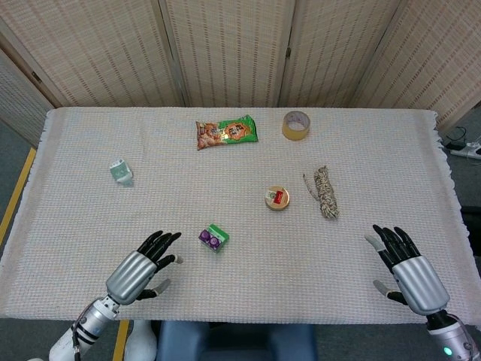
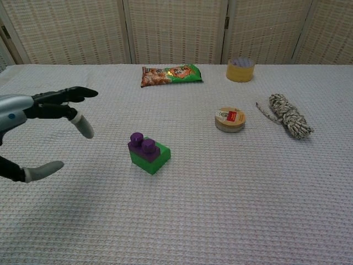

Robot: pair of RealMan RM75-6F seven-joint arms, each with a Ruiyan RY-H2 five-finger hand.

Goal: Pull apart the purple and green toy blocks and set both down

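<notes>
Woven cloth is covering the surface, where the joined purple and green blocks point(image 1: 214, 238) are sitting near the front edge, just beside the empty, spread-fingered left hand point(image 1: 141, 268), while the equally empty, splayed right hand point(image 1: 406, 269) is hovering well apart.

No wording can be read anywhere. The snack packet point(image 2: 171, 74) at the far side of the worktop carries printed graphics in green and orange, but its lettering is too small to make out. The small round tin point(image 2: 230, 118) has a red label on its lid, and whatever is printed there is likewise illegible in both views.
</notes>
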